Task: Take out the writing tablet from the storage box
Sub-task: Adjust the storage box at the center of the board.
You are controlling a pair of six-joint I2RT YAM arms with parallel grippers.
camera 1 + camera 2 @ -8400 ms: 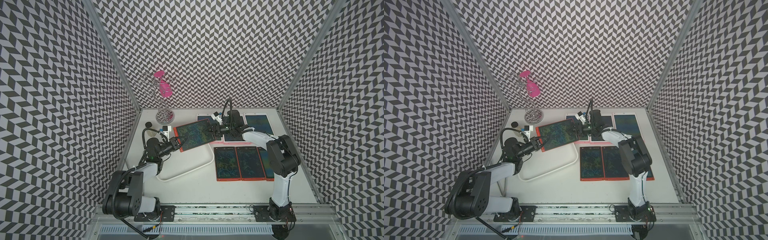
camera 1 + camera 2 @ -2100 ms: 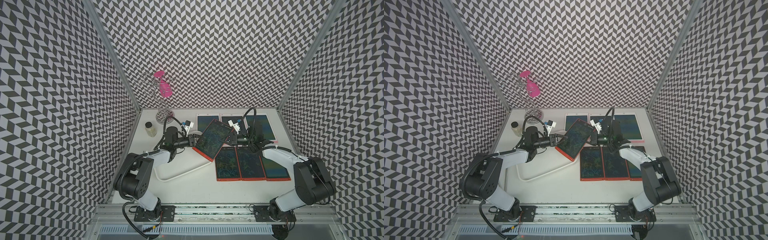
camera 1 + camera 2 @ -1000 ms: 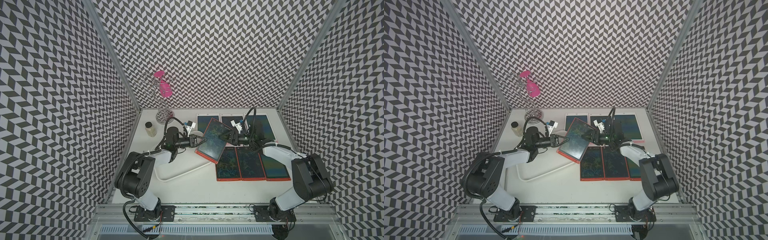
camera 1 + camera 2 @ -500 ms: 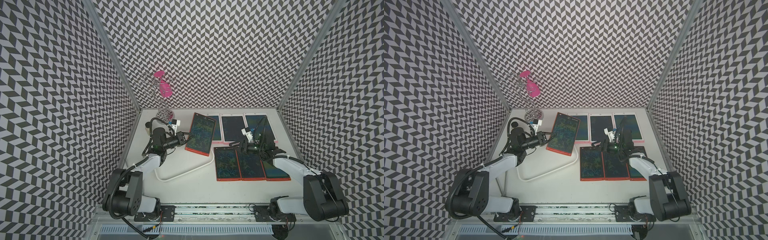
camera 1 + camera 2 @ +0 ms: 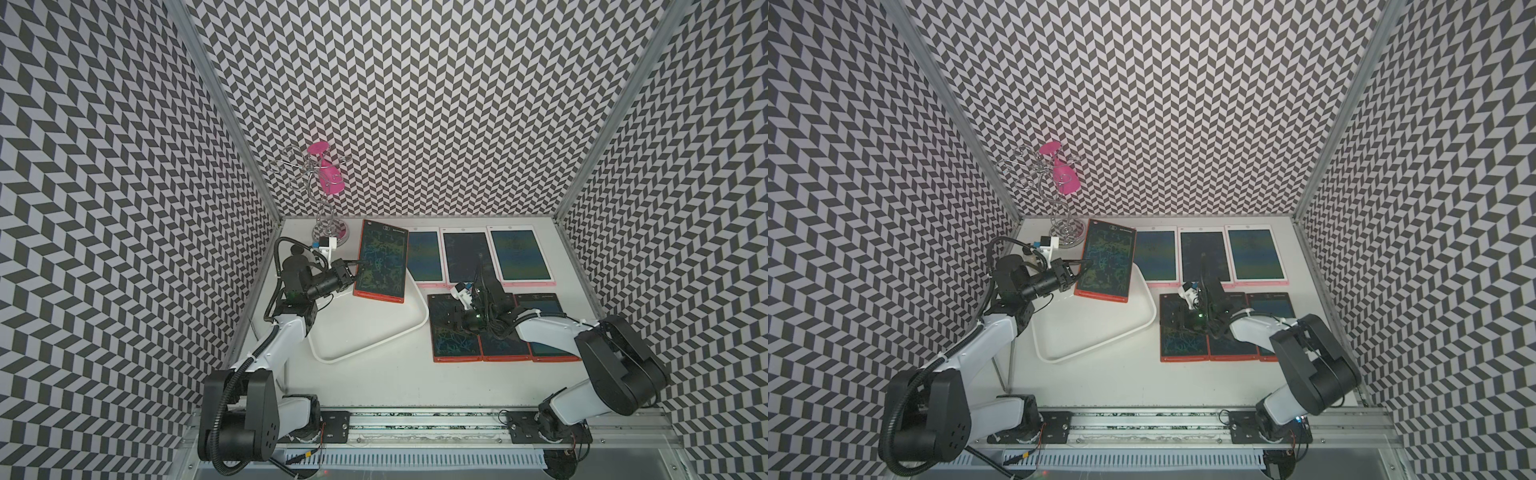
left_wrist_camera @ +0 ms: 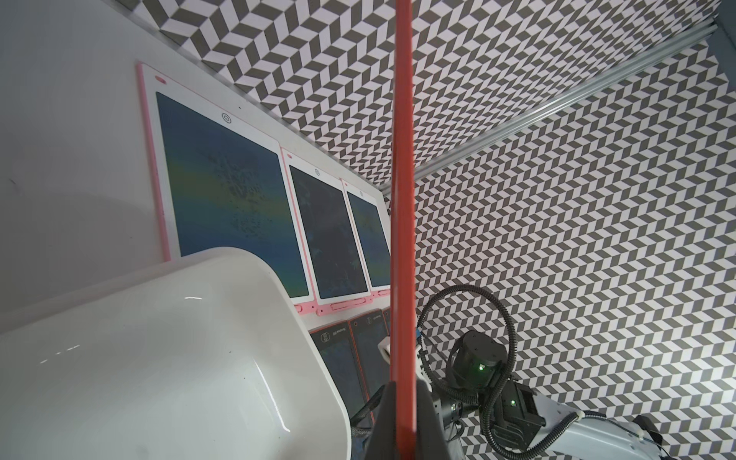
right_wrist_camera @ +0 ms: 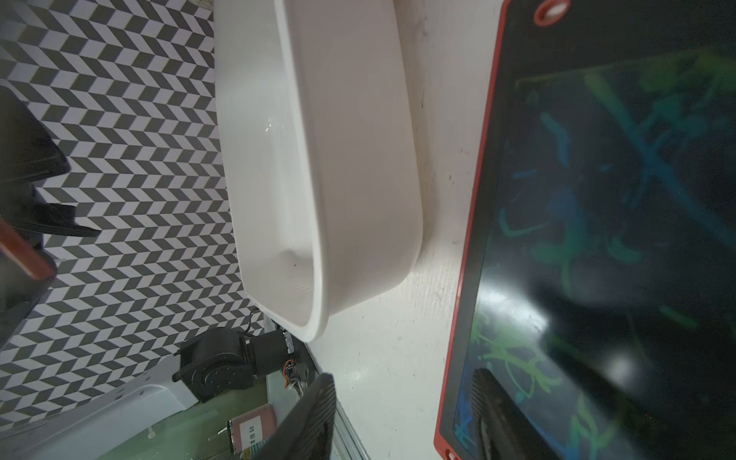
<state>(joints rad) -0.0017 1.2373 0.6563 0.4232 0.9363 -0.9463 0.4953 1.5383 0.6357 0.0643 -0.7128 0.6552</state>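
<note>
Red-framed writing tablet (image 5: pixel 380 262), green-scribbled dark screen

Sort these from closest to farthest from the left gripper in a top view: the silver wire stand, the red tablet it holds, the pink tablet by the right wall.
1. The red tablet: clamped in the jaws of the left gripper.
2. The silver wire stand: just behind, in the back left corner.
3. The pink tablet: far across, by the right wall.
</note>
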